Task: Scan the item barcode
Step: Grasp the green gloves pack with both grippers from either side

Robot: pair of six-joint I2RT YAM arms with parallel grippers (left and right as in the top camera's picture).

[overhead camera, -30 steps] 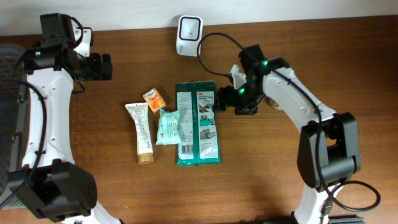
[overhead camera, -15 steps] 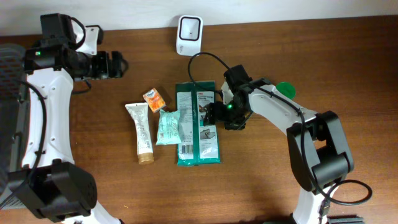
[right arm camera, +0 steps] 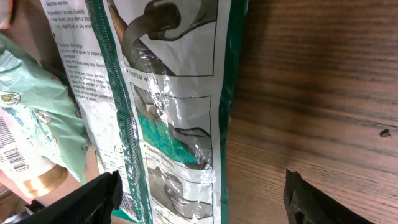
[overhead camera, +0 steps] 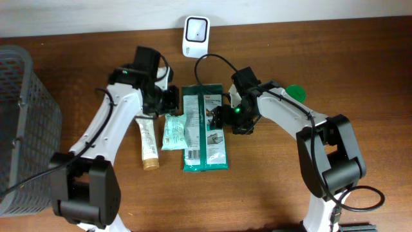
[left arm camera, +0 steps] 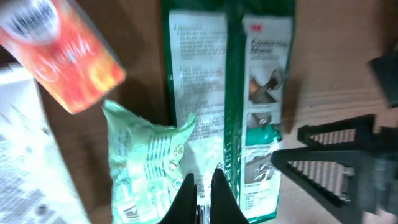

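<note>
- Overhead: a large green plastic packet (overhead camera: 205,129) lies flat mid-table, below the white barcode scanner (overhead camera: 196,29).
- Left wrist: left gripper (left arm camera: 205,186) pinched together, empty, beside a pale-green sachet (left arm camera: 146,162).
- Right wrist: right gripper (right arm camera: 205,196) spread wide, straddling the packet's right edge, clamping nothing.

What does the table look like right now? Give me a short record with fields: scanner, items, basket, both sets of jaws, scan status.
scanner: white unit at the table's far edge
items: large green pouch, pale green sachet, tube and orange packet, lying mid-table
basket: wire basket at the left edge
left jaws: shut, empty, above sachet and pouch
right jaws: open, over the pouch's right edge, not gripping
scan status: nothing lifted toward the scanner yet
</note>
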